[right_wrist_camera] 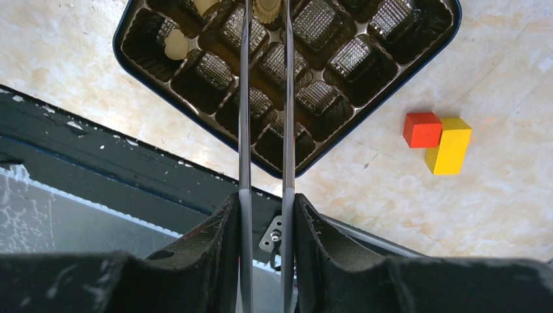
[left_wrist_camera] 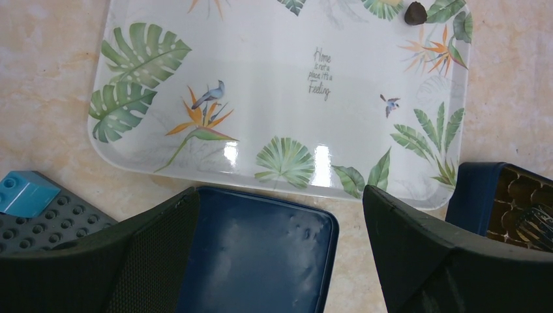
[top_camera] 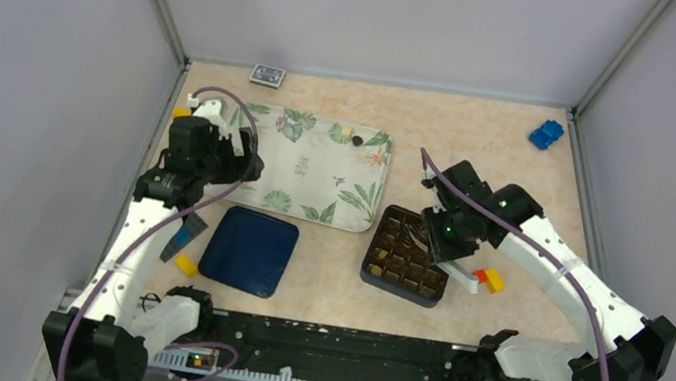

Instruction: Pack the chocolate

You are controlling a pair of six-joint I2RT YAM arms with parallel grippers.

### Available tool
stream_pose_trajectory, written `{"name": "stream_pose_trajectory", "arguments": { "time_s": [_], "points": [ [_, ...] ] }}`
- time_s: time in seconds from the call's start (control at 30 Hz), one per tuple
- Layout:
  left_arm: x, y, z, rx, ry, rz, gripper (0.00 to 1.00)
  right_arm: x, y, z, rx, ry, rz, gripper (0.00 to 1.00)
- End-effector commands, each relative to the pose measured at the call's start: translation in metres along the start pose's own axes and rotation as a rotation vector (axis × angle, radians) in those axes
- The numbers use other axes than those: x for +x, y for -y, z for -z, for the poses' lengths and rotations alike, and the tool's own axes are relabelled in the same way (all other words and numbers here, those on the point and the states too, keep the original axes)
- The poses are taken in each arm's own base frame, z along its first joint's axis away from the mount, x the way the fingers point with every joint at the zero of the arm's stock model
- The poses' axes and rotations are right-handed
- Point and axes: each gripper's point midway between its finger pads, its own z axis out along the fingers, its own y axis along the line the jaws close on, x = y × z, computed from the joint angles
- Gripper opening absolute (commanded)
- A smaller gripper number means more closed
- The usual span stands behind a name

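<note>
The dark gridded box (top_camera: 373,256) sits right of centre, and some of its cells hold chocolate (right_wrist_camera: 175,44). My right gripper (right_wrist_camera: 264,208) hovers over the box (right_wrist_camera: 130,55), shut on a pair of thin grey tongs (right_wrist_camera: 244,130). The tongs' tips pinch a tan chocolate piece (right_wrist_camera: 266,8) above the cells. Another dark chocolate (left_wrist_camera: 415,13) lies at the far corner of the leaf-print tray (left_wrist_camera: 274,85), with a yellowish piece (top_camera: 346,133) beside it. My left gripper (left_wrist_camera: 280,195) stands open and empty over the tray's near edge.
A dark blue lid (left_wrist_camera: 261,254) lies under the left gripper. Red (right_wrist_camera: 422,129) and yellow (right_wrist_camera: 448,145) blocks sit right of the box. A grey studded plate (left_wrist_camera: 59,225) carries a blue block. A blue toy (top_camera: 547,134) and a card box (top_camera: 267,75) sit at the back.
</note>
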Motion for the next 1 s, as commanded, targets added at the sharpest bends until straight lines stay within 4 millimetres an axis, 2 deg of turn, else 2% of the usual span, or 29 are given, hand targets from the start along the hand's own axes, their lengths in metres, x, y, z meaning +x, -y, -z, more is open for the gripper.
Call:
{"name": "stream_pose_trajectory", "arguments": {
  "time_s": [0.0,0.07,0.4,0.53,0.63,0.73,0.9,0.97],
  "points": [
    [-0.025,0.011,0.005,0.038,0.069,0.002,0.99,-0.01,-0.006,-0.001,-0.022,0.038,0.023,0.29],
    [-0.025,0.011,0.006,0.039,0.07,0.002,0.99,-0.012,-0.006,0.001,-0.018,0.046,0.022,0.32],
    [-0.023,0.012,0.003,0.048,0.062,0.004,0.99,-0.024,-0.003,0.015,0.006,0.082,0.028,0.33],
    [-0.023,0.012,0.002,0.05,0.061,0.002,0.99,-0.036,-0.001,0.026,0.022,0.127,0.029,0.32],
    [-0.022,0.012,0.001,0.05,0.06,-0.002,0.99,-0.062,-0.004,0.042,0.02,0.221,0.029,0.29],
    [-0.021,0.011,-0.001,0.049,0.062,-0.003,0.99,-0.097,-0.01,0.045,0.014,0.322,0.01,0.28],
    [-0.018,0.009,-0.004,0.04,0.055,0.001,0.99,-0.149,-0.026,0.019,-0.008,0.395,-0.004,0.28],
    [-0.019,0.007,-0.005,0.031,0.064,-0.006,0.99,-0.17,-0.029,0.0,0.009,0.41,-0.001,0.29]
  ]
}}
